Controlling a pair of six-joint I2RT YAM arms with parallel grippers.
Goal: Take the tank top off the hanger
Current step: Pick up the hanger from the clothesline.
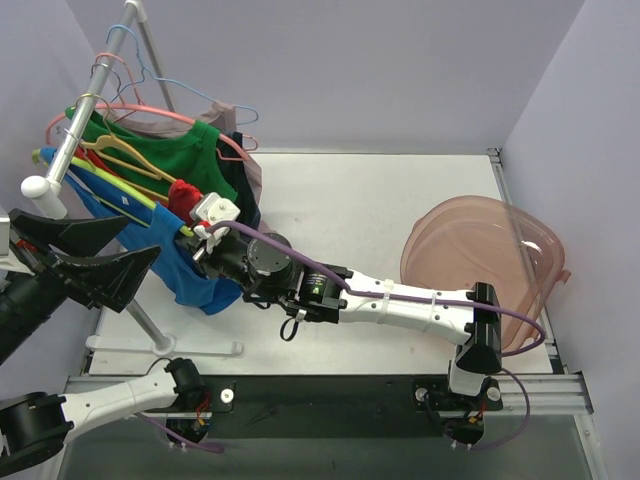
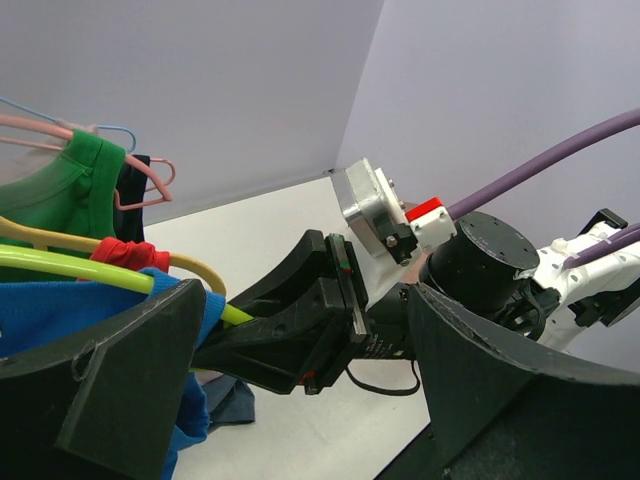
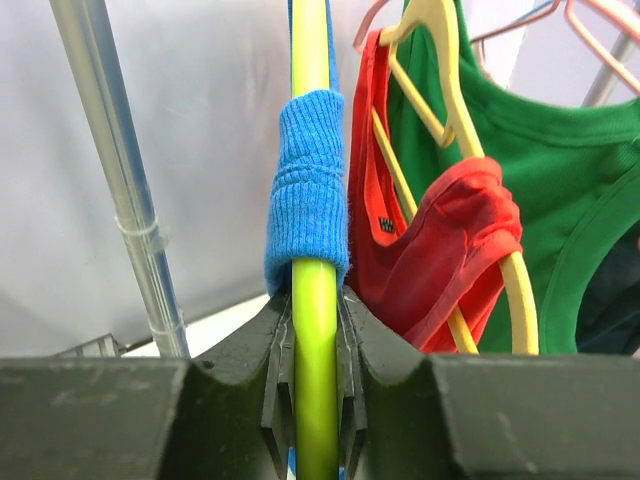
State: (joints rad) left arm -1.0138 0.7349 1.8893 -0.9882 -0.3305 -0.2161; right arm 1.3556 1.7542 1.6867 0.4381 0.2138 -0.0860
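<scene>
A blue tank top hangs on a lime-green hanger on the rack at the left. My right gripper is shut on the hanger's green arm, just below the blue strap that wraps it. In the top view the right gripper reaches into the clothes from the right. My left gripper stands wide open beside the blue top, holding nothing. In the left wrist view its left finger overlaps the blue cloth, and the right gripper sits between its fingers.
A red top on a yellow hanger and a green top hang right beside the blue one. The rack's metal pole and foot stand at the left. A pink translucent basket lies at the right.
</scene>
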